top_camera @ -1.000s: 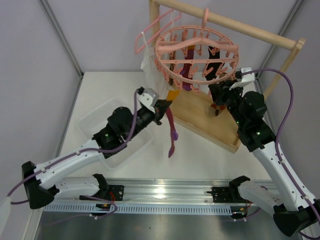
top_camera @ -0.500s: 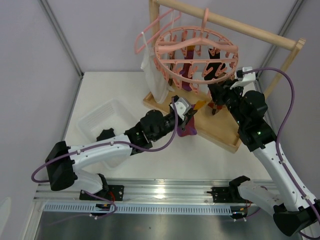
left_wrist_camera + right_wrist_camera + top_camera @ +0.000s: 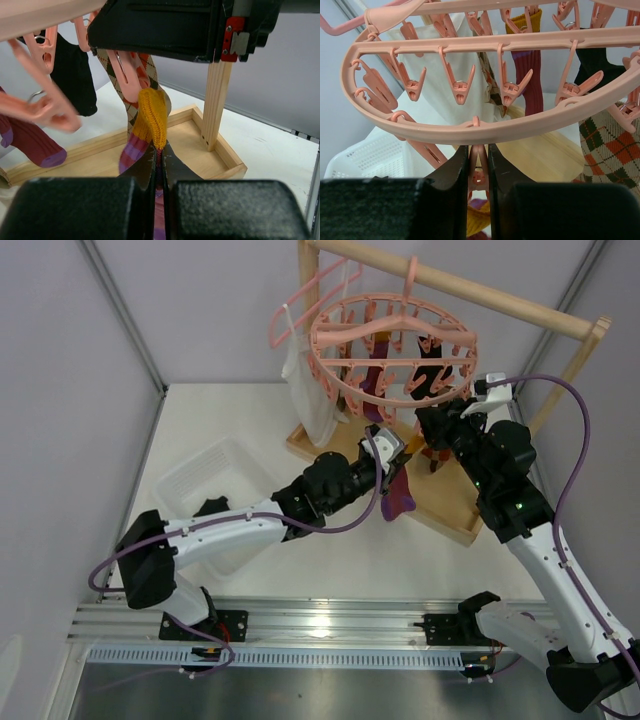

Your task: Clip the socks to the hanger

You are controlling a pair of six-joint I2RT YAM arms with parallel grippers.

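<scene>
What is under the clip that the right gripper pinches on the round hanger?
Below the clip, between the right gripper fingers, the mustard end of a sock shows. The rest of the sock, and the left gripper holding it, are covered there by those fingers.

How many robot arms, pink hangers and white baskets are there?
Robot arms: 2, the left arm and the right arm
Pink hangers: 2, the round hanger and the thin coat hanger
White baskets: 1, the basket
Total: 5
</scene>
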